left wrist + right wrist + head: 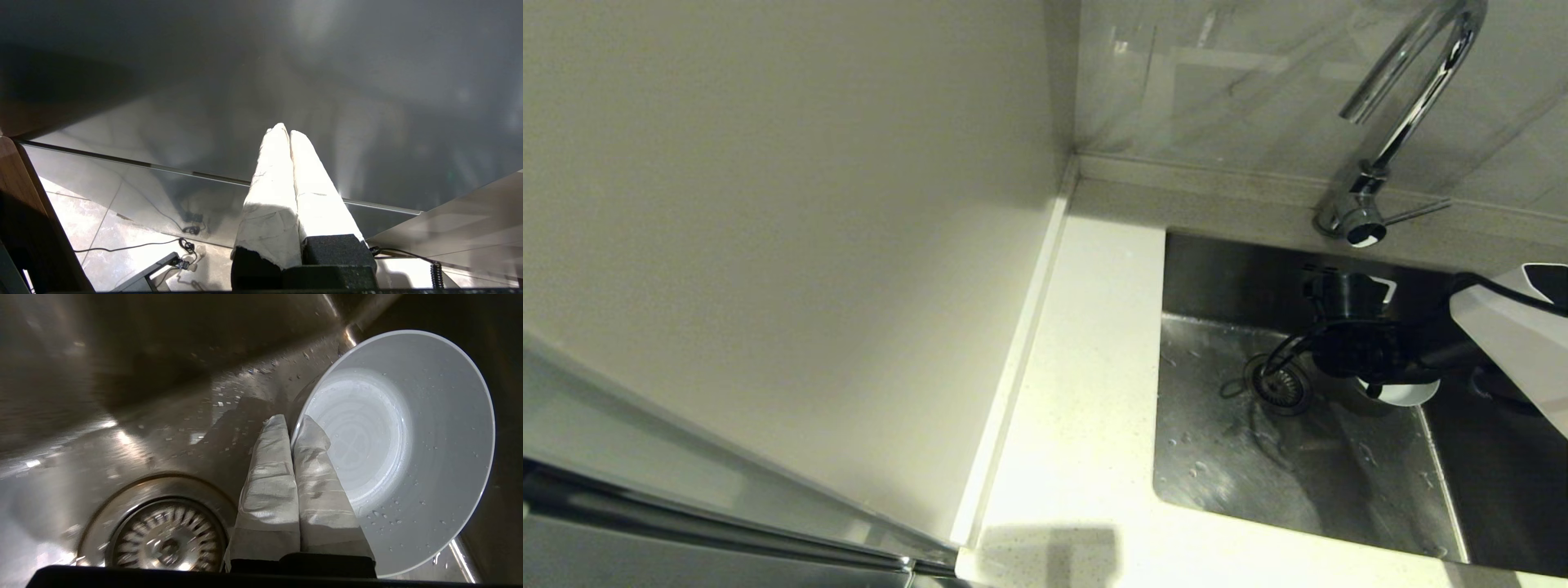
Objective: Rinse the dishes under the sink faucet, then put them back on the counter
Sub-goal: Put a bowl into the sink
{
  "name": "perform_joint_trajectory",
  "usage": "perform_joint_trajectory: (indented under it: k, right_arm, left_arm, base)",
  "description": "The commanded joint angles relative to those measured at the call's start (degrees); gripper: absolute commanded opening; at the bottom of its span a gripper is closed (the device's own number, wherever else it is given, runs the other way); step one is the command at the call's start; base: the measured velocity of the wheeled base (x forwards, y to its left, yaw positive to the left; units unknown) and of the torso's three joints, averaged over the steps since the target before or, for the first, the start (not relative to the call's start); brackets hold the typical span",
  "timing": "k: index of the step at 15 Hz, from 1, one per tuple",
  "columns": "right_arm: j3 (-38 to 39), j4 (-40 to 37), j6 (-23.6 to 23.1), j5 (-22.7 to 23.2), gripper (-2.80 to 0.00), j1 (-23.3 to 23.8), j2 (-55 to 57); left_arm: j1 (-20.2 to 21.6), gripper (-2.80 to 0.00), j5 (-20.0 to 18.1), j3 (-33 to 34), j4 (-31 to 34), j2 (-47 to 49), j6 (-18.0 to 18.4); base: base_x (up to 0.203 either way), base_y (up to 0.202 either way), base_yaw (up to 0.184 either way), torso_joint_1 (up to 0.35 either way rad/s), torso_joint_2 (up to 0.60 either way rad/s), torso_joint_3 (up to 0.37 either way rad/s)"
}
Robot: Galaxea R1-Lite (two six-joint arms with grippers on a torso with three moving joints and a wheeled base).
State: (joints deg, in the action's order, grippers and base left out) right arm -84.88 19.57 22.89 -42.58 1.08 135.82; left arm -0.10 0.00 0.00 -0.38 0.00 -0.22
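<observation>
Inside the sink (1233, 465), my right gripper (292, 424) is shut on the rim of the small pale blue-white bowl (408, 437), one finger inside and one outside. The bowl is tilted on its side, wet with droplets, just above the sink floor and beside the drain strainer (163, 539). In the head view the bowl (1403, 394) shows below the dark gripper (1364, 359), under the chrome faucet (1409, 98). No water stream shows. The lavender plate and the pink bowl are out of view. My left gripper (286, 132) is parked low, shut on nothing.
The white speckled counter (1078, 392) runs left of the sink, with a raised back edge (1013, 359) and a cream wall panel (768, 245) beyond. The faucet's thin lever (1419, 212) points right. Droplets lie on the sink floor (1217, 457).
</observation>
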Motion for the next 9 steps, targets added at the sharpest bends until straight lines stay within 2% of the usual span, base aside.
perform_joint_trajectory:
  k: [1, 9]
  right_arm:
    - [-1.2, 0.12, -0.31, -0.28, -2.8, 0.49, 2.48]
    - [-9.9, -2.43, -1.41, -0.85, -2.8, 1.54, 7.64]
  left_arm:
    - [0.01, -2.8, 0.0, 0.18, 0.01, 0.0, -0.04]
    - [0.01, -2.8, 0.0, 0.18, -0.04, 0.0, -0.04]
  base:
    - [0.0, 0.0, 0.0, 0.0, 0.0, 0.0]
    - [0.0, 0.0, 0.0, 0.0, 0.0, 0.0]
